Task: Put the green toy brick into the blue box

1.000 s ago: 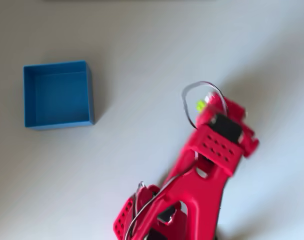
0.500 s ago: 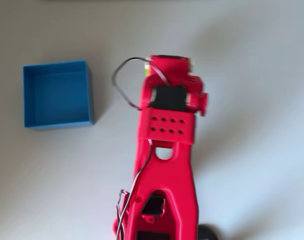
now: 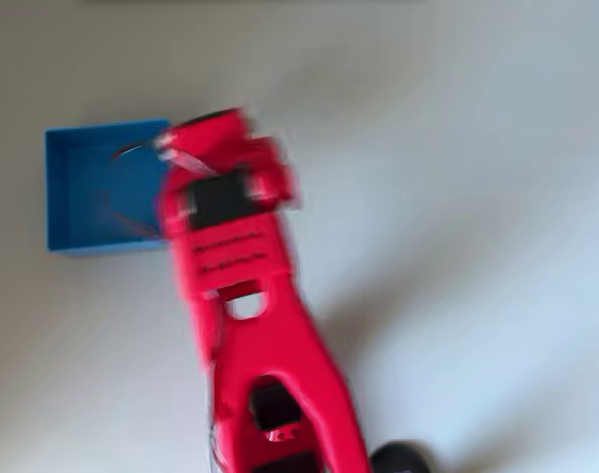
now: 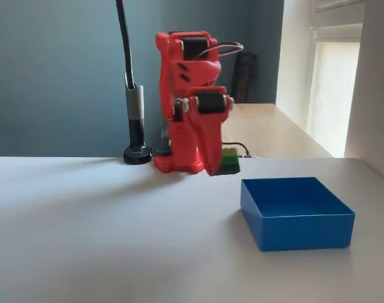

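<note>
In the fixed view the green toy brick (image 4: 230, 161) hangs above the table, with my red gripper (image 4: 220, 165) shut on it. It is up in the air just beyond the far left corner of the blue box (image 4: 306, 232). From overhead, the blurred red arm (image 3: 231, 256) reaches over the right wall of the blue box (image 3: 55, 187). There the wrist covers the brick and the fingers.
A black pole on a round foot (image 4: 137, 153) stands beside the arm's base; the foot (image 3: 398, 458) sits at the bottom edge of the overhead view. The white table (image 4: 103, 227) lies open to the left and in front of the box.
The arm has swung left across the table, from the right side to the box's right wall, carrying the brick along.
</note>
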